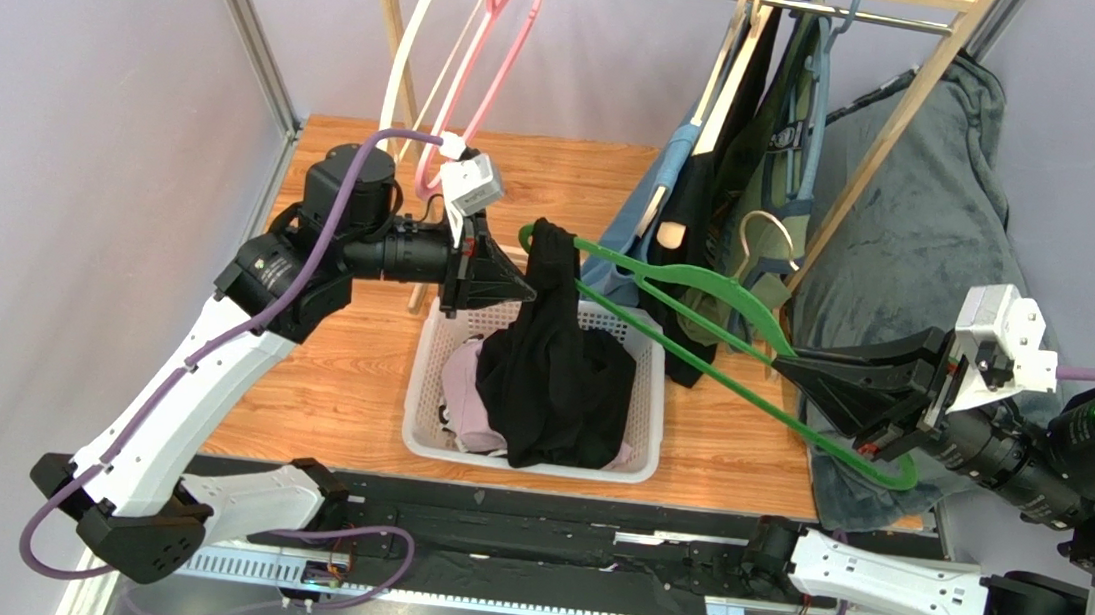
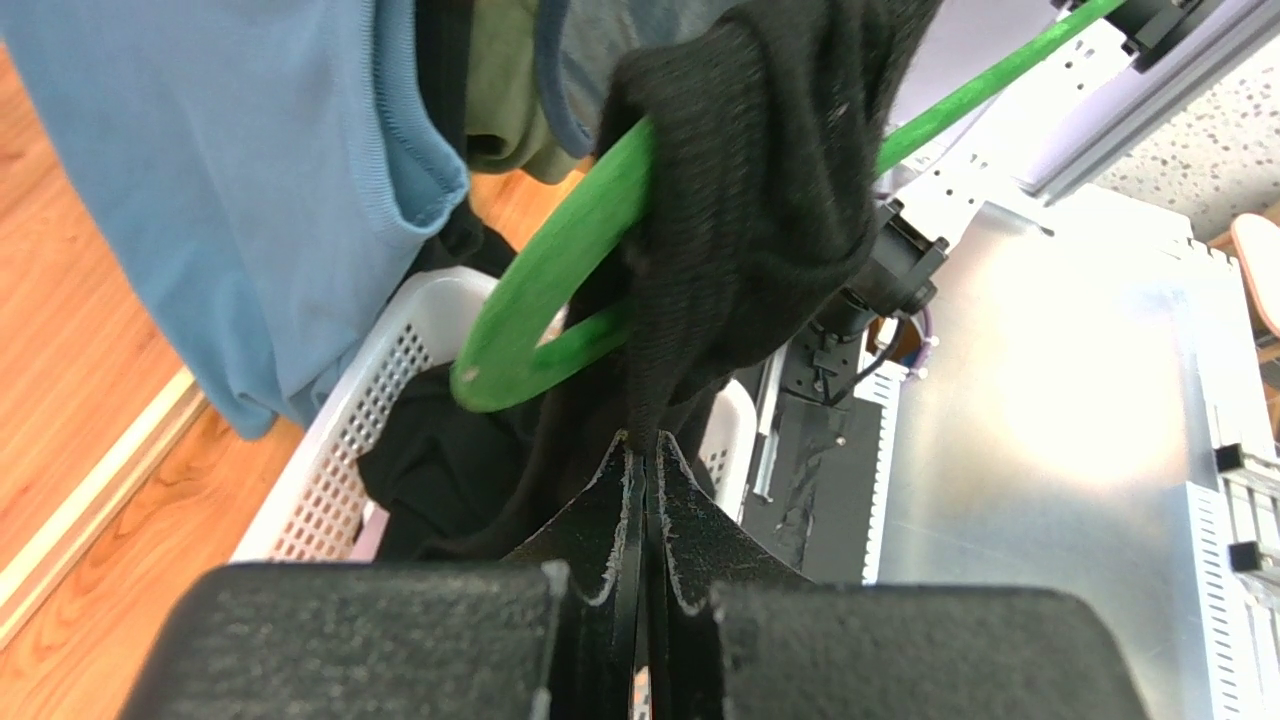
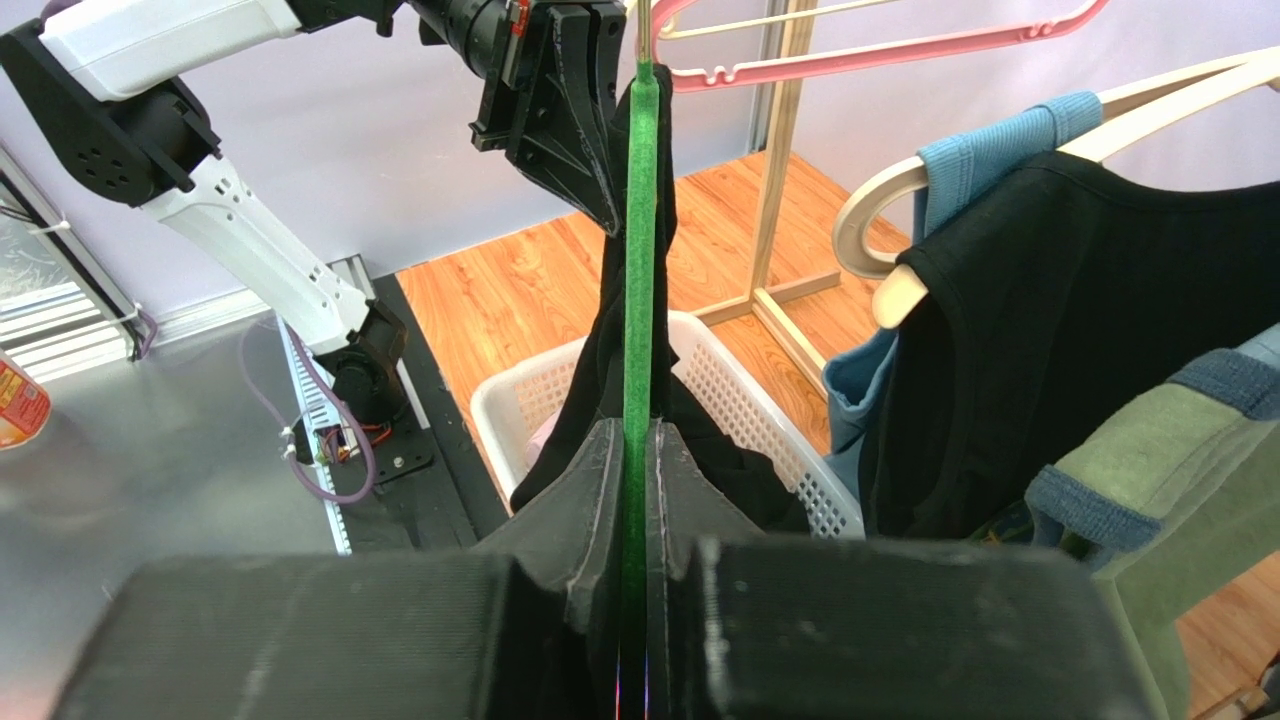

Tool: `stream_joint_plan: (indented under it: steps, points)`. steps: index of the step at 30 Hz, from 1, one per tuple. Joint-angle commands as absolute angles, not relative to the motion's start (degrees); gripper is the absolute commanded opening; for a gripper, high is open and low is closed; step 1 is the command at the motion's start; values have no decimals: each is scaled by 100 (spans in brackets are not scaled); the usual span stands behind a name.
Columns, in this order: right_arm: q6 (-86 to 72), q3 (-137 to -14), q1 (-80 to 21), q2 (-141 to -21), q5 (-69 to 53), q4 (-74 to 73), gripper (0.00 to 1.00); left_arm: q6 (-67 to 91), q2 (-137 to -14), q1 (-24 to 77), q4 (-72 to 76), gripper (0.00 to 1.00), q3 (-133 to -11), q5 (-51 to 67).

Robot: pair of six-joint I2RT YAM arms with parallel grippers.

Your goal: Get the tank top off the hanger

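Observation:
A black tank top (image 1: 558, 369) hangs by one strap from the left end of a green hanger (image 1: 692, 281), its body sagging into a white basket (image 1: 425, 386). My left gripper (image 1: 528, 288) is shut on that strap just below the hanger's end; the left wrist view shows the black fabric (image 2: 751, 180) looped over the green arm (image 2: 549, 285) and pinched at my left gripper (image 2: 646, 443). My right gripper (image 1: 782, 364) is shut on the hanger's other arm, and the green bar (image 3: 642, 225) runs straight out from my right gripper (image 3: 639, 428).
The basket also holds pale clothes (image 1: 462, 398). Behind it stands a wooden rack (image 1: 888, 130) with pink and cream hangers (image 1: 481, 45) and hung blue, black and green garments (image 1: 734, 160). A grey blanket (image 1: 923, 238) drapes at the right.

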State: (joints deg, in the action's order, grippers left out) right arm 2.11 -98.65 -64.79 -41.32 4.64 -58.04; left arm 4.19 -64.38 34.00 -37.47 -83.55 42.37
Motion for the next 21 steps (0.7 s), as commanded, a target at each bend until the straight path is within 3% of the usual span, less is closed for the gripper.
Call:
stream_joint_plan:
  steps: [1,14,21]
  points:
    - [114,-10028,-6495,-3982,668,-5633,0,396,-6240,3226,-3665,0,-8604,4201]
    - [-113,-10178,-6478,-3542,1151,-6590,0,536,-6328,2901,-3674,0,-9430,4008]
    - [-325,-10107,-6486,-3445,731,-7128,0,545,-6916,2839,-3586,0,-10931,3912]
